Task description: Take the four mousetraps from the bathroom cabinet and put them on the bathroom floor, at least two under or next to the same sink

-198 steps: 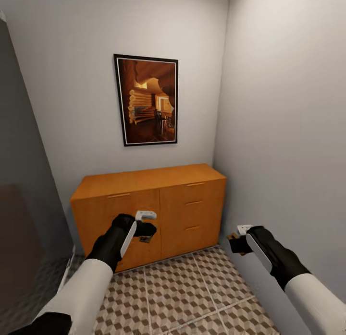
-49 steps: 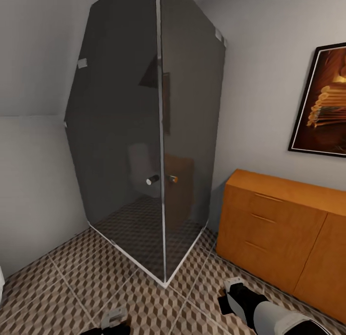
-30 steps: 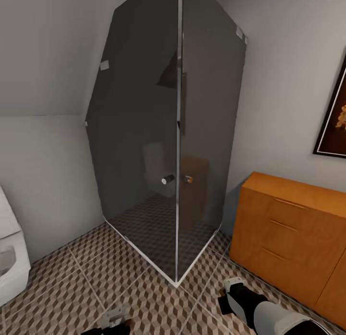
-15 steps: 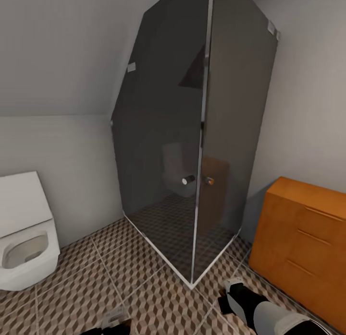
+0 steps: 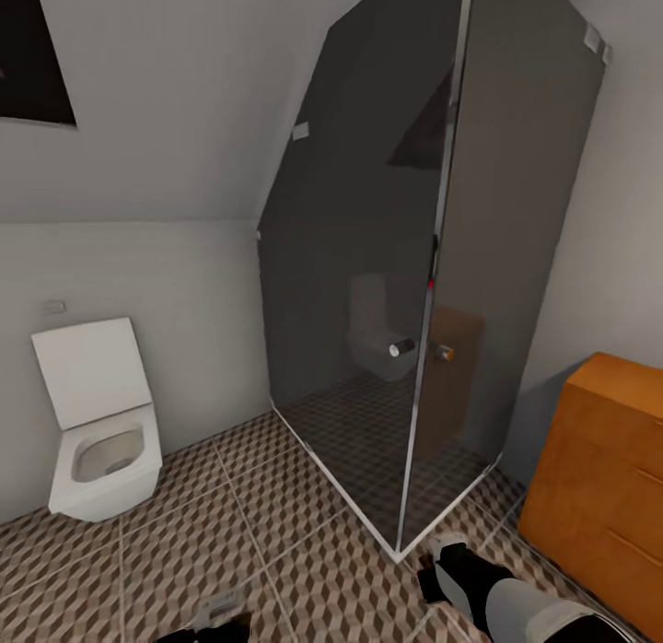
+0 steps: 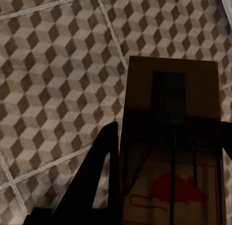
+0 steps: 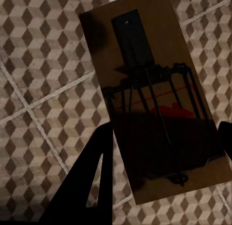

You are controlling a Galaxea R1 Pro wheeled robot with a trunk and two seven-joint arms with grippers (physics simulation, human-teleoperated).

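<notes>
Head view: a dark glass shower enclosure [image 5: 414, 284] with chrome knobs is seen ahead on the bathroom floor [image 5: 230, 523], which is tiled in a brown, beige and white cube pattern. A white toilet [image 5: 101, 431] with raised lid is noted against the wall at the left, and one end of the orange-brown cabinet [image 5: 608, 477] at the right. The right pincer [image 5: 442, 555] is seen low over the floor in front of the cabinet; the left pincer [image 5: 221, 615] is partly cut off at the lower edge.

Left wrist view: a mousetrap [image 6: 171, 142] is pinched between the dark fingers [image 6: 104, 172] of the left pincer and held above the floor tiles. A red mouse outline is printed on the board; no writing can be read.

Right wrist view: a second mousetrap [image 7: 154, 99], with wire spring and bar visible, is gripped by the right pincer's fingers [image 7: 96, 172] above the tiles. A red marking is partly visible under the wires; no legible lettering is found.
</notes>
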